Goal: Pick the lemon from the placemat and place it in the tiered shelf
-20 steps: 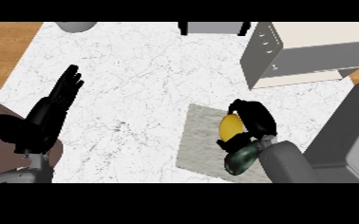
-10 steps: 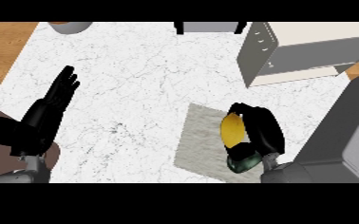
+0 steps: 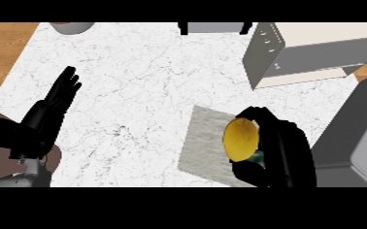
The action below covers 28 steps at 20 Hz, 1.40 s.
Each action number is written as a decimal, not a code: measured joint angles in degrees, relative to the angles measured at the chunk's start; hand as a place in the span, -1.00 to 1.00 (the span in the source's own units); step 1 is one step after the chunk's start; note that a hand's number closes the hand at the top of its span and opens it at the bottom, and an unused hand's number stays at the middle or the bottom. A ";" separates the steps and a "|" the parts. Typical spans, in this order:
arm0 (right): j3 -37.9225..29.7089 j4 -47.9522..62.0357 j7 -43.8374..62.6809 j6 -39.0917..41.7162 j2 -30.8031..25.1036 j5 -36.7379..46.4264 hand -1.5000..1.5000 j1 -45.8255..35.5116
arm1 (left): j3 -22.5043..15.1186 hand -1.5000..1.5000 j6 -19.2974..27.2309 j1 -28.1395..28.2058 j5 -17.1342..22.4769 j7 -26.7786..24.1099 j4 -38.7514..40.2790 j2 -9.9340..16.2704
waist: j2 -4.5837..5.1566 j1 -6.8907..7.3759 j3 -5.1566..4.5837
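Lemon point(image 3: 241, 139) over placemat point(image 3: 208, 145), in right hand point(image 3: 283, 150); tiered shelf point(image 3: 301, 53) behind.

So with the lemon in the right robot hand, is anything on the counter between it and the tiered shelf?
Nothing visible stands in the way. The right robot hand is curled round the lemon over the placemat, and the counter between there and the tiered shelf up and to the right shows only bare marble. The left robot hand rests open far left.
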 measured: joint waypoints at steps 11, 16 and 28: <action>-6.45 -11.59 13.17 10.48 0.73 -1.34 1.00 -15.94 | -0.44 0.00 -1.02 0.34 -0.15 -0.28 -0.60 -0.87 | 0.32 0.95 0.03; -14.98 -6.45 13.93 12.97 0.55 -5.85 1.00 -26.91 | -0.15 0.00 -0.70 -1.00 -0.67 0.09 0.21 -1.13 | 0.39 1.08 0.04; -28.86 4.10 12.39 -7.06 0.75 -33.59 1.00 -39.23 | -0.64 0.00 -1.48 -1.52 -0.93 -1.15 1.42 -1.66 | 0.83 2.60 0.21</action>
